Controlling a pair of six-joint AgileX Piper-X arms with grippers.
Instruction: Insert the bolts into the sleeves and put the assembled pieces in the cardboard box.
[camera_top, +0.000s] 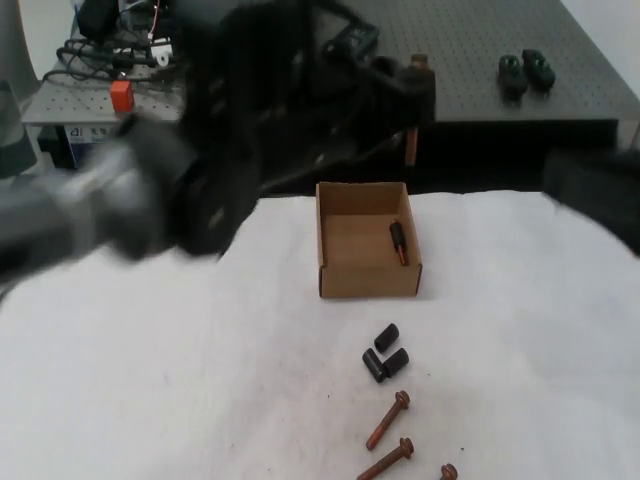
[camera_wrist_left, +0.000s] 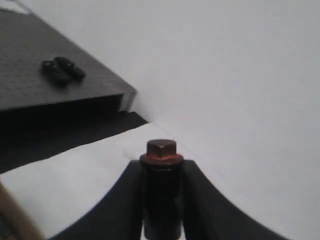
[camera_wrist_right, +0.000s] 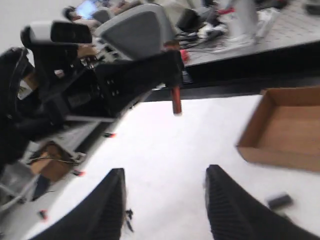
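My left gripper (camera_top: 410, 88) hangs above the far edge of the cardboard box (camera_top: 335, 283), shut on a black sleeve (camera_wrist_left: 161, 200) with a copper bolt through it. The bolt's head (camera_wrist_left: 161, 150) shows between the fingers and its shaft (camera_top: 410, 146) points down. One assembled piece (camera_top: 398, 243) lies inside the box. In front of the box lie three loose sleeves (camera_top: 385, 352) and, nearer, three bolts (camera_top: 388, 420). My right gripper (camera_wrist_right: 165, 172) is open, high over the white cloth, facing the left arm's held bolt (camera_wrist_right: 176, 101) and the box (camera_wrist_right: 280, 155); a sleeve (camera_wrist_right: 279, 201) lies near it.
White cloth (camera_top: 150, 380) covers the bench. Behind it stands a dark perforated table (camera_top: 480, 50) with two small black parts (camera_top: 525, 72); cables and gear sit at the back left. A dark blurred shape (camera_top: 595, 195) is at the right edge.
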